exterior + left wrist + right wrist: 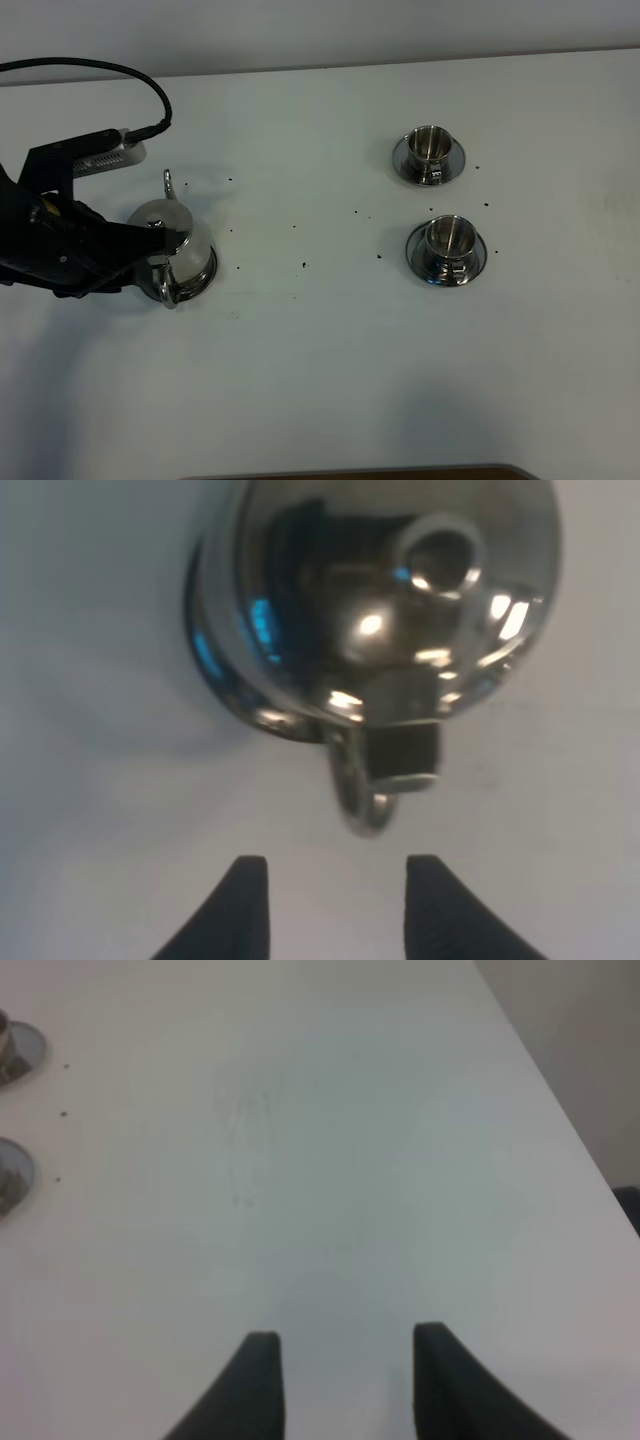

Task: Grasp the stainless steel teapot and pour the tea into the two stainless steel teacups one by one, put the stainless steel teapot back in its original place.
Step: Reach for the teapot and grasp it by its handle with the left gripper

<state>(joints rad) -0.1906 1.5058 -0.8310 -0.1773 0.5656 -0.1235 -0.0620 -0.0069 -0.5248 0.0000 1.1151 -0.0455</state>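
L gripper (338, 910): jaws apart, nothing btwn them, tips just short of the teapot's loop handle (365, 780). The handle lies straight ahead, nearly on the gap's centre line, so a short push fwd should bring it btwn the fingers. The teapot (390, 600) stands upright on its base disc (205, 650) at the left of the table (320, 380), spout (170, 183) pointing away on the side opposite the handle. L arm is much the nearer, reaching in tilted down over the pot. R gripper (345, 1385) is likewise slack & empty over bare table, out of the high view, w/ far cup (432, 147) & near cup (448, 237) well apart from the pot.
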